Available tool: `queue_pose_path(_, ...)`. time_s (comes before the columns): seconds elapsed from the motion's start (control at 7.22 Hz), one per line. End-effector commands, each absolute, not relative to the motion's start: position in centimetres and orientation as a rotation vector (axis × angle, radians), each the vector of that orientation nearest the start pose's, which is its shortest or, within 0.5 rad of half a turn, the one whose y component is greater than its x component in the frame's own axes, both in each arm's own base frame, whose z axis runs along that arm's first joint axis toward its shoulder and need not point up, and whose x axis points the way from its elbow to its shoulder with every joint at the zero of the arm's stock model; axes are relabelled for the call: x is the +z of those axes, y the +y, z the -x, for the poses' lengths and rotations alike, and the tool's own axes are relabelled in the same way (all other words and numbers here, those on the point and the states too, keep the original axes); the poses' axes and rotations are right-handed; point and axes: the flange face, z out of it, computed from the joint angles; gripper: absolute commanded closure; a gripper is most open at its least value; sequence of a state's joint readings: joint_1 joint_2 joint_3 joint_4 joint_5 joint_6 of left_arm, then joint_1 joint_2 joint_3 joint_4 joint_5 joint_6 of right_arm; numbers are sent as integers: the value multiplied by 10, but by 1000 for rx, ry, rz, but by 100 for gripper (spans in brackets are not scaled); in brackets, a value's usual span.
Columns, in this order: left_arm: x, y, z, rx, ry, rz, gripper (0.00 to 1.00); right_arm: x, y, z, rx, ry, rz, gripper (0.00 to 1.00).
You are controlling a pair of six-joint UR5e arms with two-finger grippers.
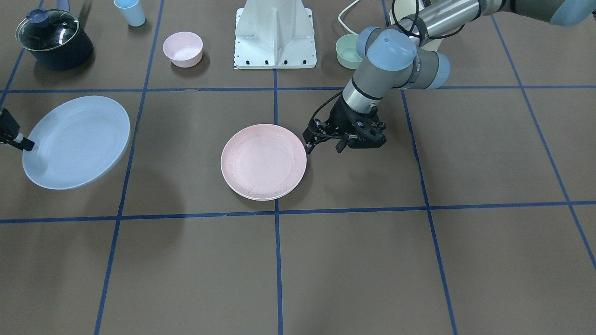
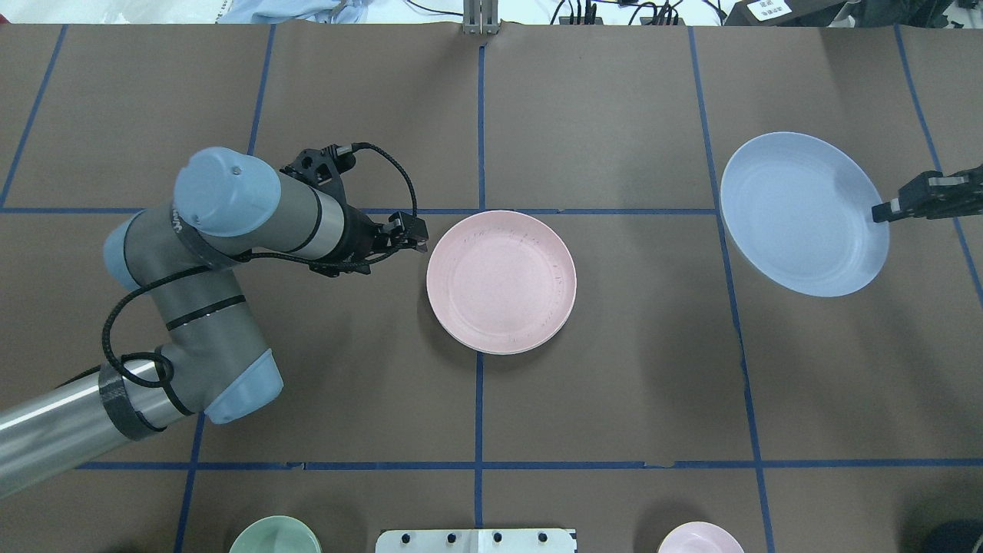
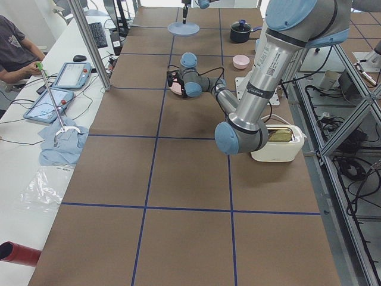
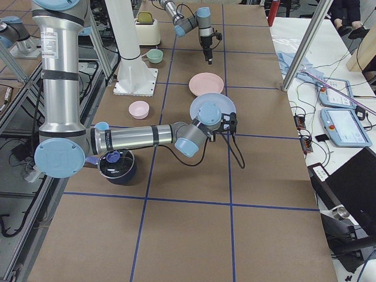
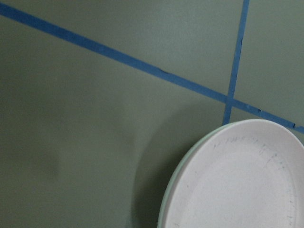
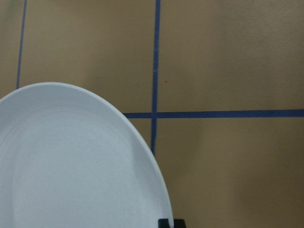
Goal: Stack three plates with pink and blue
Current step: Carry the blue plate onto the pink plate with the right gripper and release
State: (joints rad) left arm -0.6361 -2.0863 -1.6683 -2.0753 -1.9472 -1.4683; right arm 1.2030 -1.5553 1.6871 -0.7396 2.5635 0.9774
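A: Quick, start nearest the robot. What's on the desk (image 2: pixel 630 384)?

B: Robot-side of the pink plate (image 2: pixel 501 281) there are 2 bowls. Green bowl (image 2: pixel 274 536) is off to its left, small pink bowl (image 2: pixel 700 538) off to its right. Both are well apart from it.

A: And the pink plate itself?

B: Lies flat, mid-desk, over a blue tape line. It sits on top of the cream-white plate (image 5: pixel 163 211); only a thin rim of that one shows underneath. So 2 are stacked.

A: Left claw?

B: The left claw (image 1: pixel 333 139) hangs just beside the pink plate's left rim, pointing down at the desk. It's open.

A: Blue one?

B: The blue plate (image 2: pixel 802 215) is well to the right of the pink plate & a bit farther from the robot. It's up off the desk, tilted, w/ its shadow below. The right claw (image 2: pixel 882 214) is clenched on its right rim.
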Motion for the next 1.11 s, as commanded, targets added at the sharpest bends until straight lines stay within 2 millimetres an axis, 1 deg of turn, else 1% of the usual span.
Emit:
queue_pose_path(0.0, 267, -479, -418, -162, 1094, -167, 0, 430, -490, 212, 24, -1290, -45, 100)
queue_pose_path(0.14, 268, -469, -394, -154, 1104, -195, 0, 407, -499, 245, 19, -1263, -59, 100)
queue_pose_path(0.28, 274, -469, -382, -81, 1087, -245, 0, 381, -504, 282, 20, -1224, -49, 100)
queue_pose_path(0.42, 287, -467, -377, -17, 1058, -277, 0, 345, -512, 313, 24, -1189, -47, 100)
queue_pose_path(0.55, 294, -472, -367, -29, 1047, -281, 0, 311, -513, 353, 28, -1144, -65, 100)
queue_pose_path(0.69, 299, -479, -355, -49, 1037, -289, 0, 294, -501, 395, 28, -1110, -64, 100)
queue_pose_path(0.83, 310, -476, -342, -62, 1027, -289, 0, 288, -484, 425, 27, -1098, -63, 100)
queue_pose_path(0.97, 312, -482, -333, -79, 1020, -296, 0, 289, -472, 447, 14, -1080, -69, 100)
